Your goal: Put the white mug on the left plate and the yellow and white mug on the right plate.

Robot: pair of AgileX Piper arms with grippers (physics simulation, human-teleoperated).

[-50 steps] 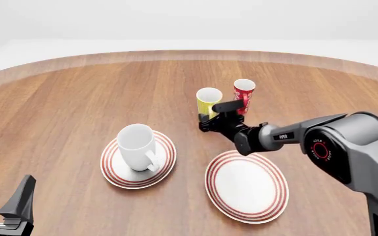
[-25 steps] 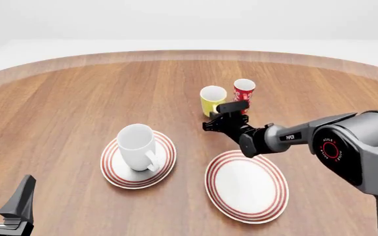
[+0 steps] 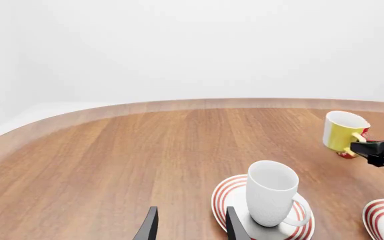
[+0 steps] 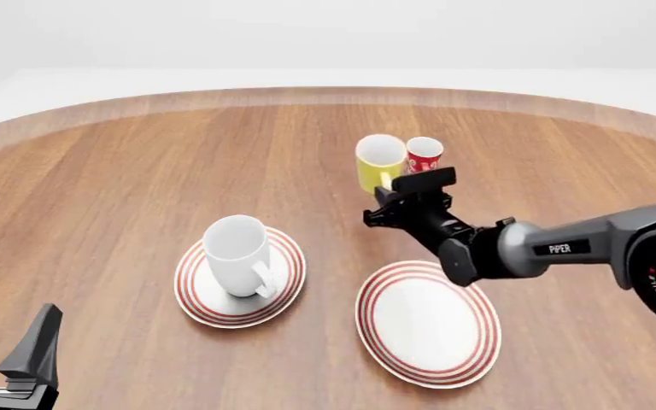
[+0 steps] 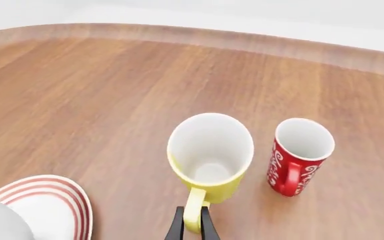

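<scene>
Table (image 4: 134, 171) under me: matt wood grain. Mugs, plates: smooth glazed ceramic. My right gripper (image 4: 402, 198): matt black plastic.

Front view looks down overhead; wrist views sit low, sharing the yellow and white mug (image 4: 379, 162).

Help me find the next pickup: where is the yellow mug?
In the front view the yellow mug is right of centre, far side, just left of the red mug, its handle between the right pincer's fingers.

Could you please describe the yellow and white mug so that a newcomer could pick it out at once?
On the wooden table, look beyond the two red-ringed plates. There the yellow and white mug stands beside a slimmer red mug. It alone is yellow outside, and the right gripper pinches its handle.
</scene>
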